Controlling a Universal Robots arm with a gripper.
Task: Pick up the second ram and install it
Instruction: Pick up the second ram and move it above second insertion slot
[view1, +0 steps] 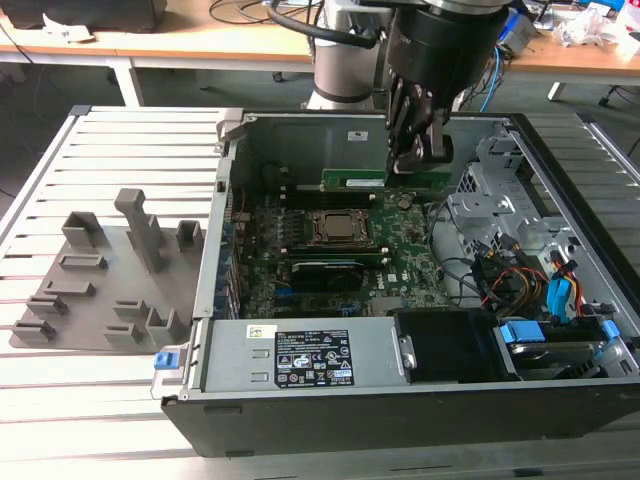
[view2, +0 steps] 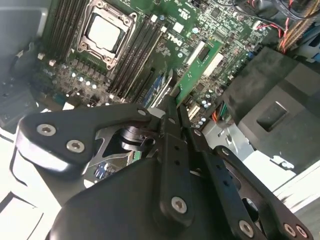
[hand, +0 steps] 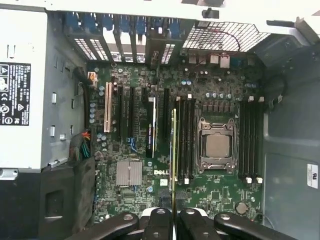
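— Where do we stand?
— Our tool (hand: 173, 216) is clamped on the ram (view1: 354, 180), upper centre in the exterior view. Pick-up looks done; we judge it not yet seated in the slots (hand: 186, 145) beyond.

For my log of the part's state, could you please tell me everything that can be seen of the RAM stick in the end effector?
The second ram is a thin, long green circuit-board stick with pale labels on one face. It stands level on its long edge inside the open computer case, over the motherboard and parallel to the memory slots beside the processor socket. The end effector pinches it near the middle between its fingers. Whether its lower edge touches a slot cannot be told.
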